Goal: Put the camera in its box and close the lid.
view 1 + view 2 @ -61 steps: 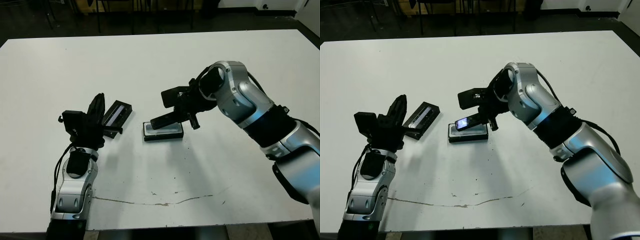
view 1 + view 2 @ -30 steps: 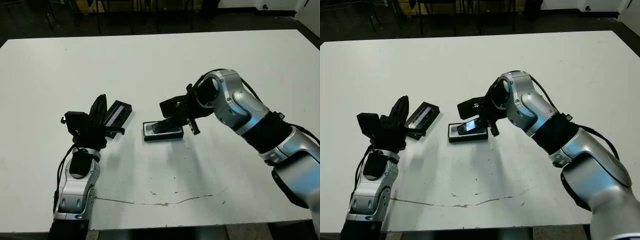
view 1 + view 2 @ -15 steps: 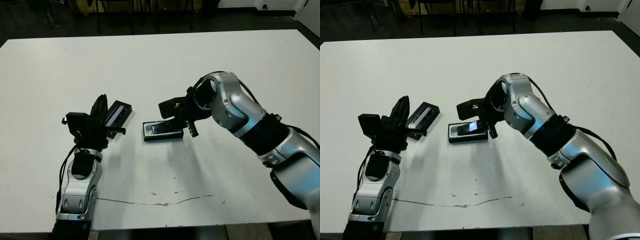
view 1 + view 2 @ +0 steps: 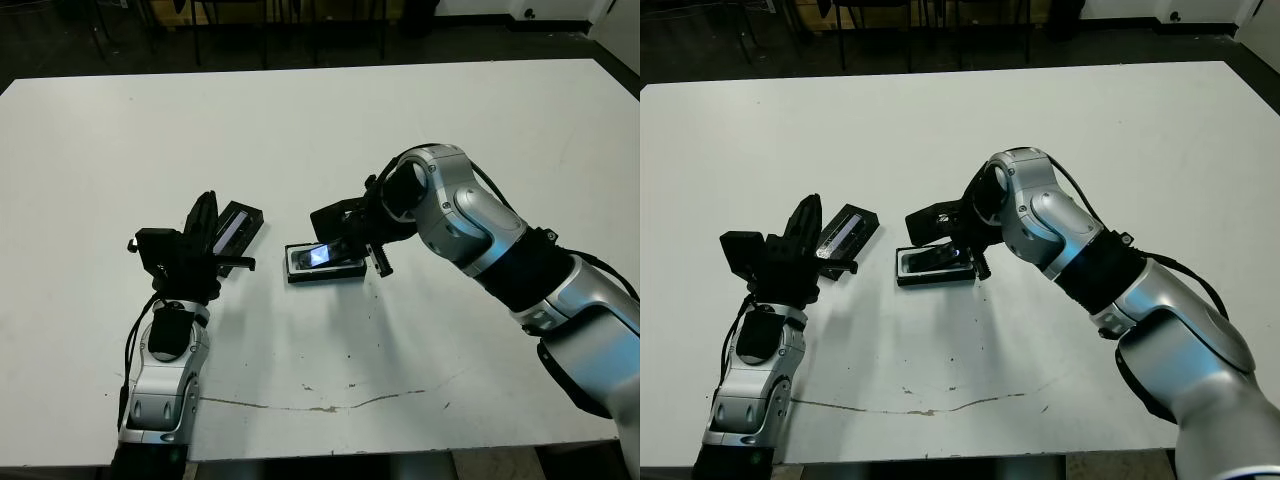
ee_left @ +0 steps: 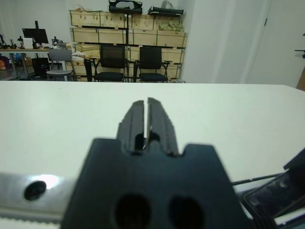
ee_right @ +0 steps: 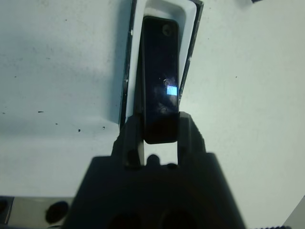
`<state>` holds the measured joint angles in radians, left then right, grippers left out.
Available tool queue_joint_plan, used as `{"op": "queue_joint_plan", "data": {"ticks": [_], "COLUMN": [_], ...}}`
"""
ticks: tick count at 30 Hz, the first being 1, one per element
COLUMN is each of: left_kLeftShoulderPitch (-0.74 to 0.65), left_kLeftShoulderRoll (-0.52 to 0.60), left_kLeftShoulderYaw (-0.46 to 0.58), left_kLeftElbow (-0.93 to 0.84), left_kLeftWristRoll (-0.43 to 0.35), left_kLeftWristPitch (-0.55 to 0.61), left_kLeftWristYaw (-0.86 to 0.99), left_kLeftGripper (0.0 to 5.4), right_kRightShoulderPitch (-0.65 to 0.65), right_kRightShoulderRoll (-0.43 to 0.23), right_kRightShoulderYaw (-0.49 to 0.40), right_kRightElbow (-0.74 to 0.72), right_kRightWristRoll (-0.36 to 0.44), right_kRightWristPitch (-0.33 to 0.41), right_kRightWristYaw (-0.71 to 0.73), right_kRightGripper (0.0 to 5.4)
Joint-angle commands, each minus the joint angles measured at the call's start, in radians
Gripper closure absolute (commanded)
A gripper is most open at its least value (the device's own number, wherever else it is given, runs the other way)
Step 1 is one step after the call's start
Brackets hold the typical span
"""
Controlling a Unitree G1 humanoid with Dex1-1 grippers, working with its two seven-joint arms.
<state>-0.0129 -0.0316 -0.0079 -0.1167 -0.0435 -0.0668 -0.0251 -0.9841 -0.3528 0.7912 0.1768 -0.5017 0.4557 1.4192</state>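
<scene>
Right gripper (image 6: 160, 128): jaws clamped on camera (image 6: 160, 76).
Camera: held between those jaws, tilted over box (image 4: 325, 264).
Left gripper (image 5: 146, 112): jaws nearly shut, empty.
Lid (image 4: 233, 228): just beside left gripper.

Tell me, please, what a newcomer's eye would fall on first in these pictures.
First, the big silver right arm bent over the middle of the white table, its right gripper holding the camera over the white-lined box. Next, the camera's bright bluish patch. Then the left gripper, fingers together and holding nothing, beside the lid, which lies on the table to the left of the box.
</scene>
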Motion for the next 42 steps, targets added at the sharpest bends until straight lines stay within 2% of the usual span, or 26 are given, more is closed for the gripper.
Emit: {"op": "queue_joint_plan", "data": {"ticks": [1, 8, 21, 27, 31, 42], "left_kLeftShoulderPitch": [0.026, 0.035, 0.031, 0.03, 0.033, 0.029], "left_kLeftShoulderRoll": [-0.003, -0.005, -0.003, -0.001, 0.001, 0.004], "left_kLeftShoulderYaw": [-0.001, 0.007, 0.016, 0.016, 0.016, 0.017], "left_kLeftElbow": [0.008, 0.012, 0.017, 0.025, 0.013, 0.012], "left_kLeftWristRoll": [0.005, -0.001, -0.002, -0.002, 0.004, -0.002], "left_kLeftWristPitch": [0.013, 0.002, 0.003, -0.013, 0.005, 0.013], "left_kLeftWristYaw": [0.01, 0.008, 0.007, 0.004, 0.01, 0.002], "left_kLeftGripper": [5.4, 5.4, 5.4, 5.4, 5.4, 5.4], "right_kRightShoulderPitch": [0.016, 0.041, 0.057, 0.068, 0.077, 0.035], "right_kRightShoulderRoll": [0.032, 0.04, 0.061, 0.076, 0.072, 0.038], "right_kRightShoulderYaw": [0.048, 0.063, 0.058, 0.048, 0.028, -0.012], "right_kRightElbow": [-0.021, -0.017, -0.01, -0.003, 0.01, 0.112], "right_kRightWristRoll": [0.012, 0.014, 0.038, 0.055, 0.071, 0.107], "right_kRightWristPitch": [-0.001, -0.042, -0.013, 0.04, 0.031, -0.176], "right_kRightWristYaw": [0.049, 0.029, 0.043, 0.05, 0.043, 0.048], "right_kRightGripper": [4.97, 4.97, 4.97, 4.97, 4.97, 3.26]}}
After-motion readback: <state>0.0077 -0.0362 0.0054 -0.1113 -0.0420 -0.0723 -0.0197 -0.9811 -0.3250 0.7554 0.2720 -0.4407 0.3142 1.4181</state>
